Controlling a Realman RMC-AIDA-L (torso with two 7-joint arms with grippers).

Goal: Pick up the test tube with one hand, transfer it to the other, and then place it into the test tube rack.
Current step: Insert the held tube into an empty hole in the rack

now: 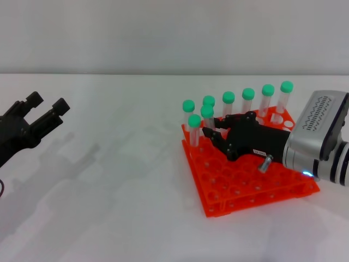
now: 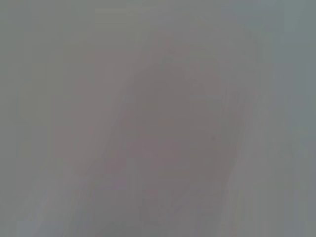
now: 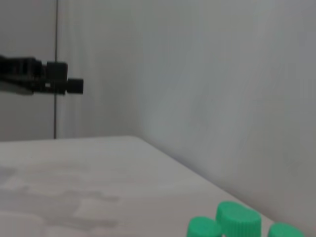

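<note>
Lab-type setting, a bare test bench. Plain white surface running back to a blank pale wall; no furnishings or domestic items in sight. Labware gives it away: an orange rack with a grid of round holes, standing on the surface, holding clear capped tubes with green screw caps, upright along its far and left edges. Two black robot grippers over the surface, left and right, mark it as a robotics rig.
</note>
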